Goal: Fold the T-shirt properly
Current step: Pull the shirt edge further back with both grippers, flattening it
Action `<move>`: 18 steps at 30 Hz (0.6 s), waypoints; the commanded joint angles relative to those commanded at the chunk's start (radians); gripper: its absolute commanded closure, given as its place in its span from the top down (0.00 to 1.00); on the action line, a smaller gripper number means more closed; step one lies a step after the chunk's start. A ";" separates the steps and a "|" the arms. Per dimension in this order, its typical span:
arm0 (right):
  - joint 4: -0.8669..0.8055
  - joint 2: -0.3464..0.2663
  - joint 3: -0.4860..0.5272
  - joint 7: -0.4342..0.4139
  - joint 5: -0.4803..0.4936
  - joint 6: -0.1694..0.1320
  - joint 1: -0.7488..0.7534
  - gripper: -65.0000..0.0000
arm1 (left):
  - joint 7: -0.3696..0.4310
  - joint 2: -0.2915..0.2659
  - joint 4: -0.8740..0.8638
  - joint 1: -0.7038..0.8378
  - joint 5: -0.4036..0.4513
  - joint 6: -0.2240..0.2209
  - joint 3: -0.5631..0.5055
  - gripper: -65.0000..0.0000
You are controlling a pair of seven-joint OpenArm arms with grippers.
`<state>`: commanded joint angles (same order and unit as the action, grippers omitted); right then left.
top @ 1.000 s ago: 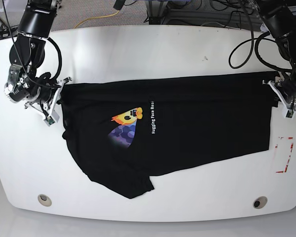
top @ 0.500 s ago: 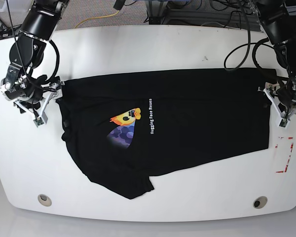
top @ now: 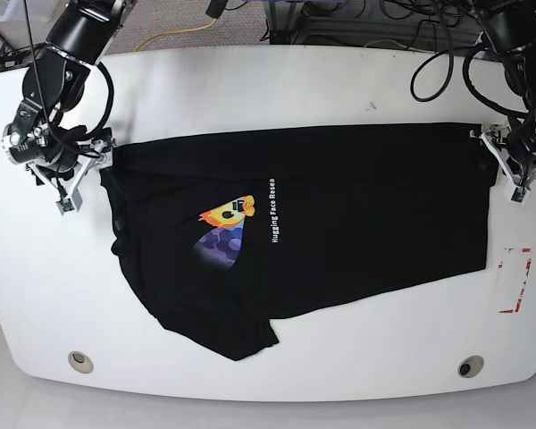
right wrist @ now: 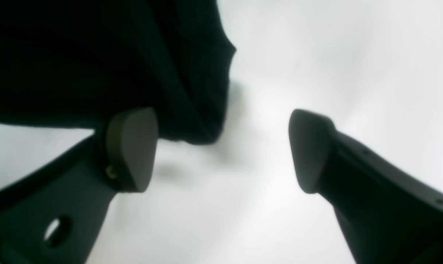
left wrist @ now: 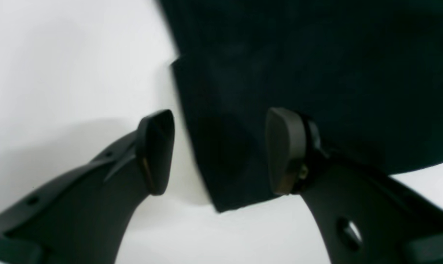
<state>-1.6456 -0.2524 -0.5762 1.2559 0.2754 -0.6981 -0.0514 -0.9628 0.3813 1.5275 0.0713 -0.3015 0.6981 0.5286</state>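
The black T-shirt (top: 366, 214) lies spread sideways on the white table (top: 277, 89), with its yellow-and-purple graphic (top: 225, 228) and white text (top: 272, 210) facing up. A sleeve points toward the front edge. My left gripper (top: 511, 168) is at the shirt's far right corner. In the left wrist view the left gripper (left wrist: 221, 152) is open, and a corner of the T-shirt (left wrist: 316, 73) lies between its fingers. My right gripper (top: 74, 177) is at the shirt's far left corner. In the right wrist view the right gripper (right wrist: 221, 150) is open, with the T-shirt (right wrist: 96, 55) edge beside one finger (right wrist: 131, 148).
A red-and-white tape mark (top: 515, 279) sits on the table right of the shirt. Two round holes (top: 81, 361) (top: 470, 366) lie near the front edge. Cables hang behind the table's far edge.
Both grippers have moved toward the far side of the table. The shirt's far edge has shifted that way with them and lies straighter.
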 joint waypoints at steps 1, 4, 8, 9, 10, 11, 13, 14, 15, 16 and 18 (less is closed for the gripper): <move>0.003 0.000 0.000 -0.003 -0.002 0.000 -0.002 0.83 | 0.003 -0.011 -0.002 0.000 0.000 0.000 0.000 0.56; 0.060 0.000 0.006 -0.029 0.002 0.000 -0.009 0.83 | 0.044 -0.028 -0.034 0.005 0.005 0.000 -0.002 0.56; 0.150 -0.002 0.005 -0.066 0.002 0.000 -0.034 0.80 | 0.071 -0.031 -0.100 0.005 0.057 0.000 -0.009 0.56; 0.163 -0.003 0.005 -0.071 0.002 0.000 -0.037 0.79 | 0.074 -0.032 -0.110 0.005 0.064 0.000 -0.009 0.56; 0.180 -0.003 0.005 -0.075 0.002 0.000 -0.040 0.75 | 0.087 -0.032 -0.121 0.005 0.069 0.000 -0.009 0.56; 0.190 -0.005 0.005 -0.075 0.002 0.000 -0.041 0.72 | 0.095 -0.032 -0.129 0.005 0.071 0.000 -0.009 0.56; 0.213 -0.006 0.003 -0.078 0.002 0.000 -0.044 0.63 | 0.117 -0.032 -0.150 0.008 0.072 0.000 -0.009 0.56; 0.215 -0.003 0.006 -0.084 0.002 0.000 -0.044 0.59 | 0.124 -0.032 -0.160 0.009 0.072 0.000 -0.009 0.55; 0.215 -0.002 0.006 -0.089 0.002 0.000 -0.044 0.55 | 0.124 -0.032 -0.164 0.009 0.072 0.000 -0.009 0.52; 0.215 -0.002 0.006 -0.092 0.002 0.000 -0.044 0.52 | 0.124 -0.032 -0.169 0.009 0.072 0.000 -0.009 0.49; 0.215 0.000 0.006 -0.095 0.002 0.000 -0.044 0.40 | 0.121 -0.032 -0.172 0.011 0.072 0.000 -0.009 0.35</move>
<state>-1.4308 -0.2524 -0.5700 1.1607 0.2770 -0.6981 -0.0959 -0.8416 0.3491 1.3556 0.0821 -0.2294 0.6981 0.5194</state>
